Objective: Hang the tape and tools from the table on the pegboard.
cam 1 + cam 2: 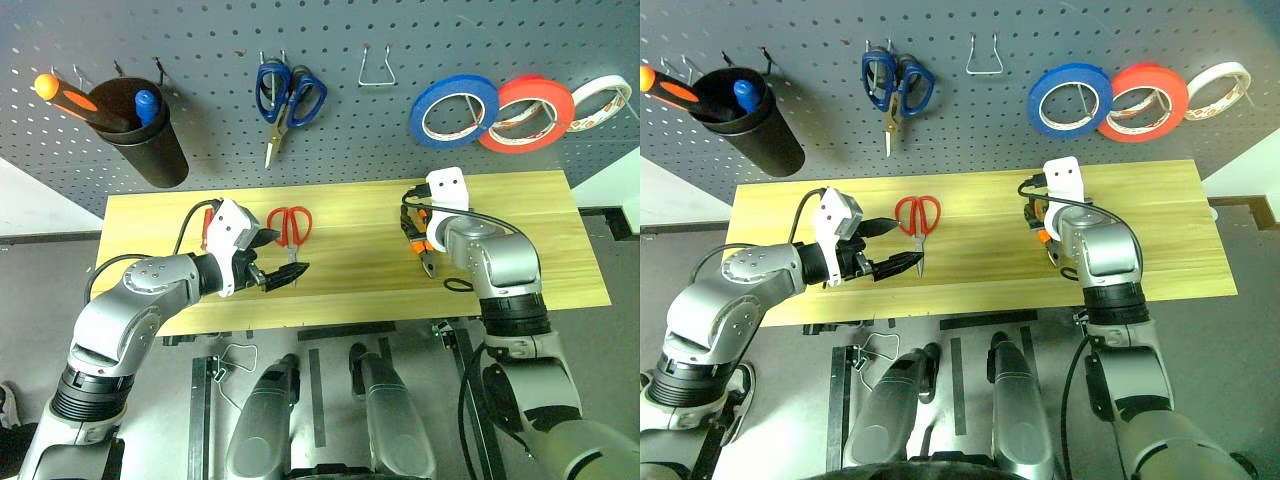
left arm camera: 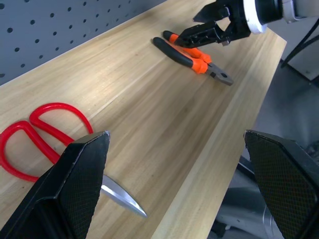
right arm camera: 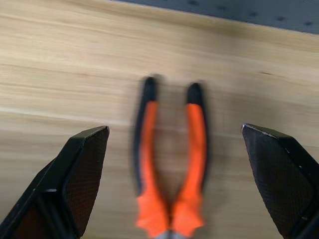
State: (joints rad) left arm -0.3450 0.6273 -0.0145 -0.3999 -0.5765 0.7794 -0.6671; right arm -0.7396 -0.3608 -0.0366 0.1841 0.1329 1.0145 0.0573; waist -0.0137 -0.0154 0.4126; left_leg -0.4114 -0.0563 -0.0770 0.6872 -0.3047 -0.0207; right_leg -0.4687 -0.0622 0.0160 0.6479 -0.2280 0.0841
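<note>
The blue tape [image 1: 453,111] hangs on the pegboard [image 1: 200,40] at the right. Red-handled scissors [image 1: 291,228] lie on the table [image 1: 350,290], blades pointing toward the front edge. My left gripper [image 1: 278,257] hovers open just left of the blades; in the left wrist view the blade tip [image 2: 124,199] shows between its fingers. The orange-and-black pliers [image 3: 169,164] lie right of centre, handles toward the pegboard. My right gripper [image 3: 174,132] is open just above them, one finger on each side of the handles. From the head views, my right wrist partly hides the pliers [image 1: 420,250].
On the pegboard hang a black cup [image 1: 145,130] holding screwdrivers, blue-handled scissors [image 1: 285,98], a bare wire hook [image 1: 377,68], a red-orange tape roll [image 1: 530,112] and a white roll [image 1: 600,100]. The table lies under both grippers.
</note>
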